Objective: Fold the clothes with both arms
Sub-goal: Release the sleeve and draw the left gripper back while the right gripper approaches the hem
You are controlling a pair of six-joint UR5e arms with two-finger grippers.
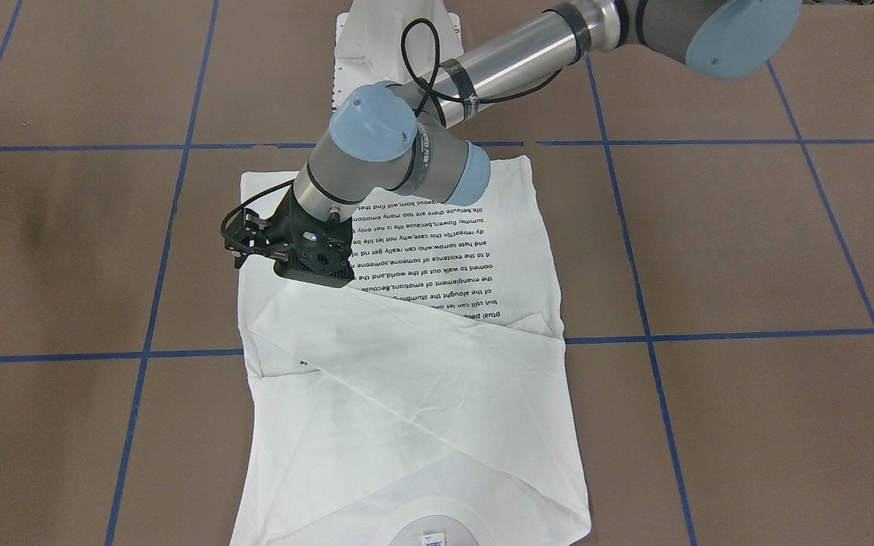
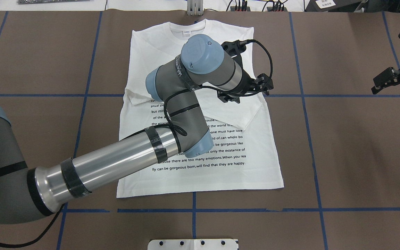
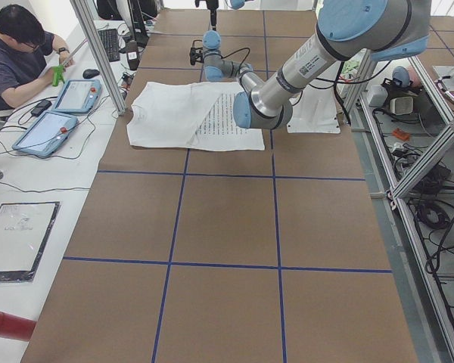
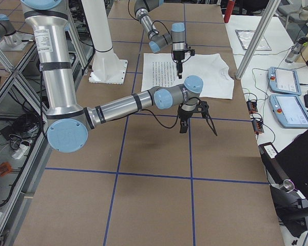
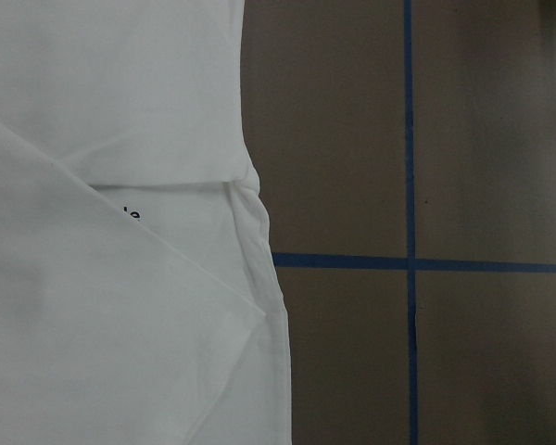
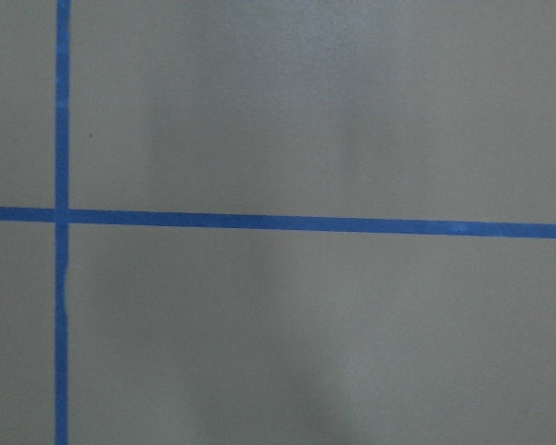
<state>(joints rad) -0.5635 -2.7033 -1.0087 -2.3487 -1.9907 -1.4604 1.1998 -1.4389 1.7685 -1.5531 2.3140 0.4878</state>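
Note:
The white shirt lies flat on the brown table, black printed text facing up and the neck label at the far end. Both sleeves are folded diagonally across the chest. My left arm reaches over the shirt. Its gripper points down at the end of a folded sleeve, well above the cloth, and its fingertips are hidden, so I cannot tell its state. The left wrist view shows only the shirt's side edge, no fingers. My right gripper hovers open and empty off to the side, over bare table.
Blue tape lines divide the brown table into squares. The white pedestal base stands at the shirt's hem end. A seated person and tablets are beyond the collar side of the table.

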